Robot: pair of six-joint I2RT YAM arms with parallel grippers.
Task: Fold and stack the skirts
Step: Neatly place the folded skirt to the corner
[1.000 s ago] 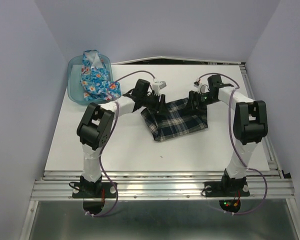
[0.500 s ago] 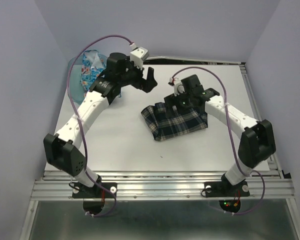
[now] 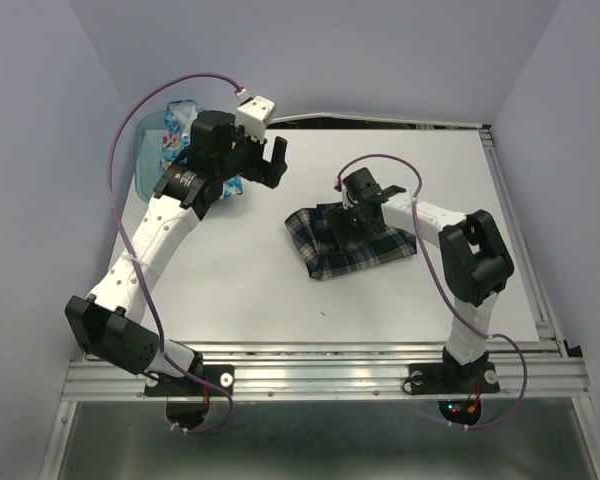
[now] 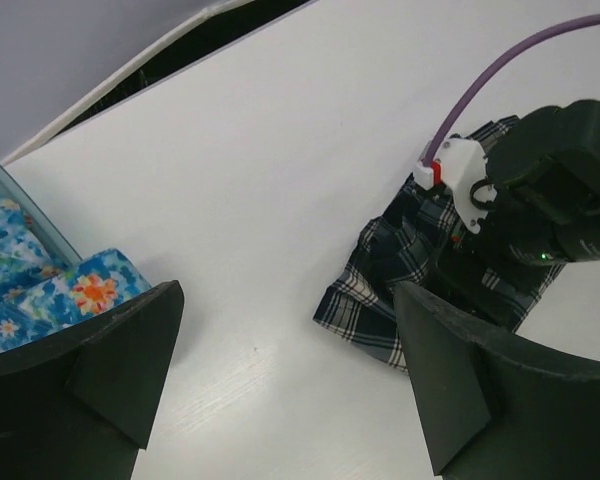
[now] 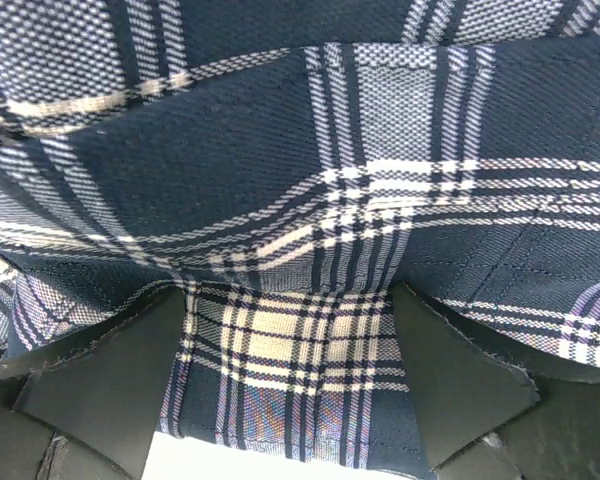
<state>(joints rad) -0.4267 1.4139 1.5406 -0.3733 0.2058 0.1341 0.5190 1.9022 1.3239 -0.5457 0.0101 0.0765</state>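
Left gripper (image 3: 270, 163) is held high just left of centre, toward the back, jaws spread wide, nothing carried. Right gripper (image 3: 348, 220) is set low on the plaid skirt (image 3: 372, 250), right of centre on the table (image 3: 250, 290), jaws parted, cloth unpinched. Floral skirt (image 4: 40, 290) is seen in the teal bin (image 3: 140, 165), far left.

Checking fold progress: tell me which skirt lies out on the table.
The navy-and-white plaid skirt, lying on the table; the blue flowered skirt is bunched in the teal bin.
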